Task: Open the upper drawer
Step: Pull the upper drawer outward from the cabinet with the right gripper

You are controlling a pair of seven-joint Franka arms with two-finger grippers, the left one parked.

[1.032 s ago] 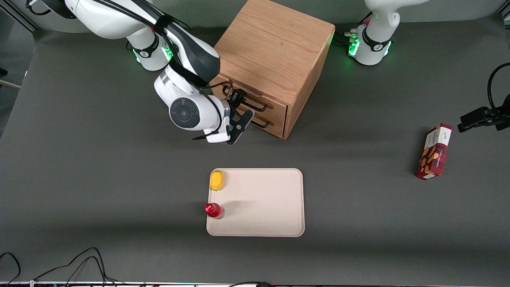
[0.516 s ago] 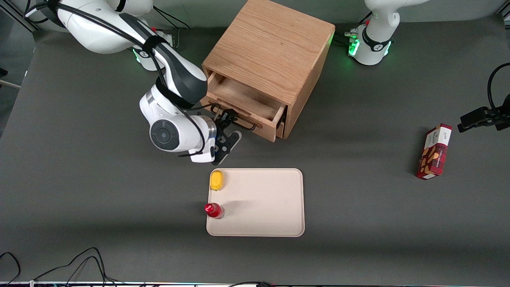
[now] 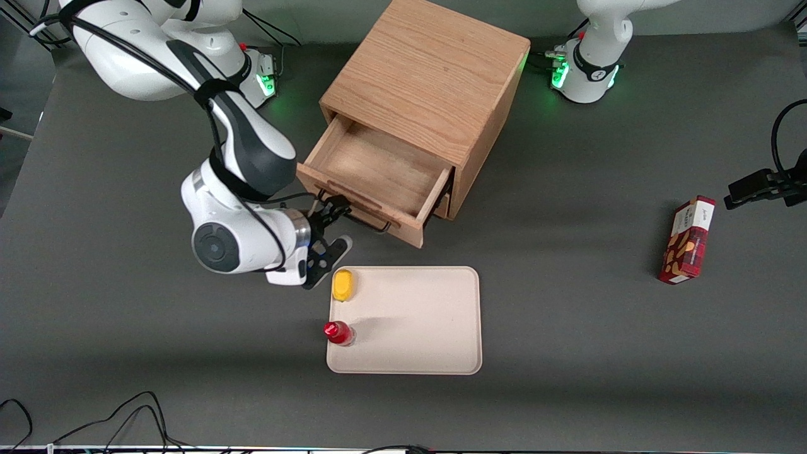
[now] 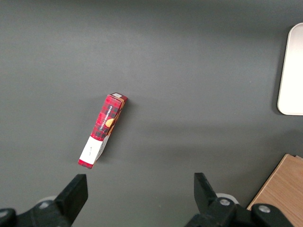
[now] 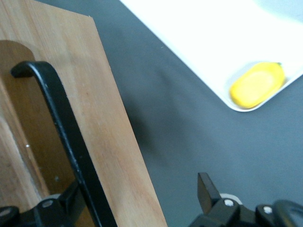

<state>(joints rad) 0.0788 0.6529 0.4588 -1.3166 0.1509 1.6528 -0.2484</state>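
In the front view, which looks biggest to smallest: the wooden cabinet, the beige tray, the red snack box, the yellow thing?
1. Wooden cabinet
2. Beige tray
3. Red snack box
4. Yellow thing

The gripper is at the upper drawer handle.

Dark grey table point(image 3: 126, 353) carries oak cabinet point(image 3: 429, 75), beige tray point(image 3: 416, 328), apparently snack box point(image 3: 687, 239).
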